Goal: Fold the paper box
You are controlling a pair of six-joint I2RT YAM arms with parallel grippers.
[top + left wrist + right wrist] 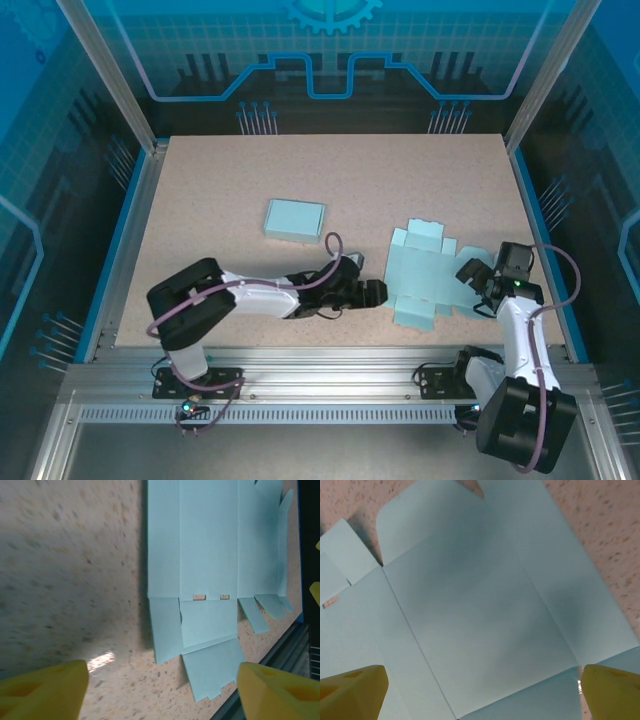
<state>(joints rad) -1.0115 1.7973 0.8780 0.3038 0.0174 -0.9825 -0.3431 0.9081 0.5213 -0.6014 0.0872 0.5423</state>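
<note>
- Paper box (425,272): a flat, pale-blue cut sheet, not yet folded. It lies on the table (220,180) right of centre and near the front edge, between the two grippers.
- Furthest left is a closed blue box (295,218), farther up the table and well apart from the sheet and both arms.
- Left gripper (378,293): lying low, just beside the sheet's left edge and pointing right at it. Its yellow fingers (45,690) stand spread with nothing between them.
- Key relation: the sheet's long axis runs roughly from left to right. Each gripper therefore faces a short end, the left from the left and the right from the right. The right one looks slightly nearer, already over the paper.
- Right gripper (472,287): at the sheet's right edge, jaws wide apart above a broad panel and gripping nothing. Whether the tips touch the paper I cannot tell.
- Views: the top camera gives the flanking layout. The left wrist adds two small slots (199,597) on a fold line and loose tabs (252,615) at the near end. The right wrist shows the creases (404,610) bounding the panel, likely the first fold lines.
</note>
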